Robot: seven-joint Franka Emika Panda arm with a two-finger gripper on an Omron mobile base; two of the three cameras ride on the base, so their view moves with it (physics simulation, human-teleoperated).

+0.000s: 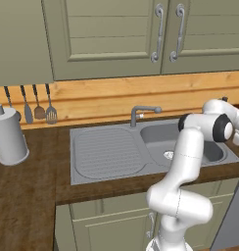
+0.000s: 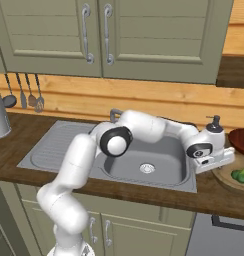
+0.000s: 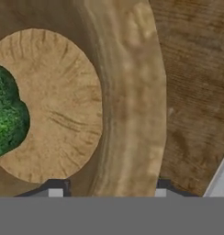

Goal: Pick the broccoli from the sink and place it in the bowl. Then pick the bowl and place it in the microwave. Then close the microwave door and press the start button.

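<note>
Broccoli (image 3: 8, 114) lies inside the bowl (image 3: 132, 92), on the counter (image 2: 214, 195) right of the sink (image 2: 144, 165). My gripper (image 3: 107, 190) straddles the bowl's thick wall, one finger each side, jaws spread, grip unconfirmed.

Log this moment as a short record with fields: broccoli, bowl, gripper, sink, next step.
broccoli: lying inside the bowl, on its floor
bowl: on the wooden counter, right of the sink
gripper: low over the bowl's wall, one fingertip each side, jaws apart
sink: basin holds no food
next step: probably grip the bowl wall
</note>
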